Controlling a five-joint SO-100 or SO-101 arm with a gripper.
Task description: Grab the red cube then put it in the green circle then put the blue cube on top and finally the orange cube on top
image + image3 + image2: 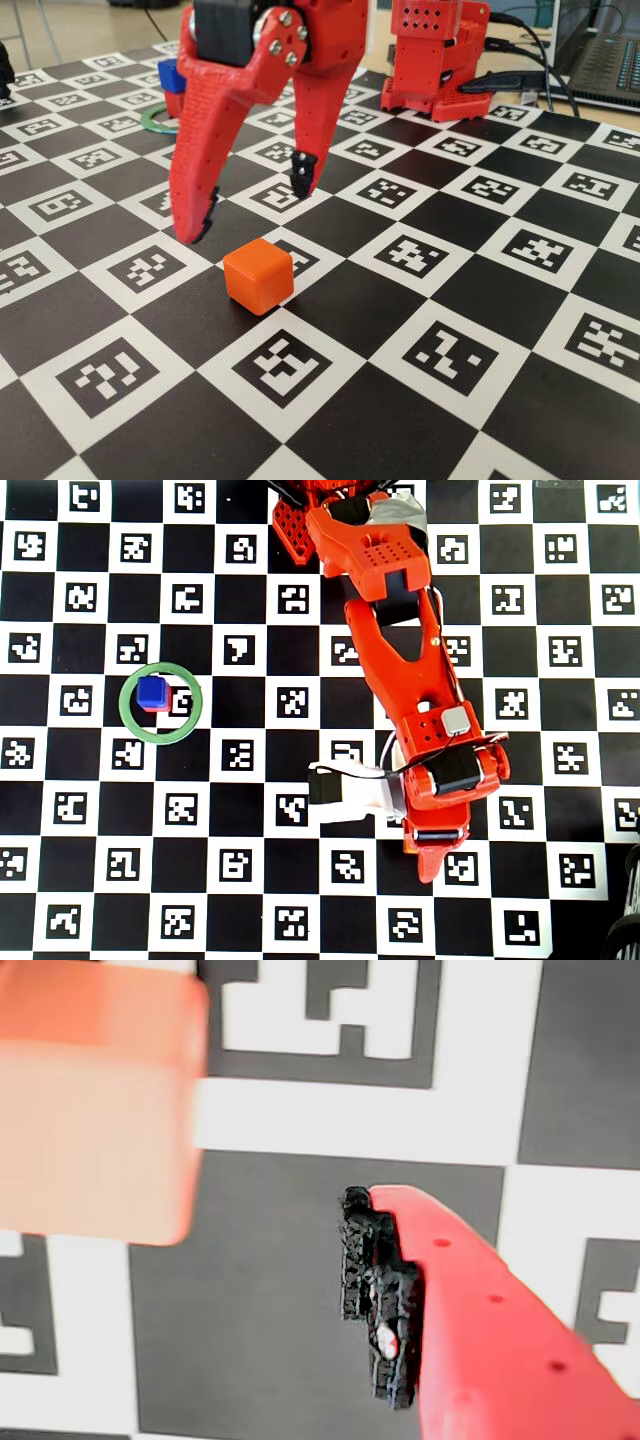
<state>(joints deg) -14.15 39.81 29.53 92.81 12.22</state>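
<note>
The orange cube [258,275] sits on the checkered board. It also shows blurred at the upper left of the wrist view [90,1100]. My red gripper [252,208] is open and empty, its tips just above the board and just behind the cube in the fixed view. One black finger pad [380,1300] shows in the wrist view, right of the cube and apart from it. The blue cube [151,691] sits on the red cube [162,706] inside the green circle [160,738], far left of the arm in the overhead view. The stack [170,75] shows behind the gripper. The arm hides the orange cube in the overhead view.
The arm's red base [435,60] stands at the back of the board. A laptop [600,50] and cables [520,80] lie at the back right. A white camera mount [350,790] sticks out left of the wrist in the overhead view.
</note>
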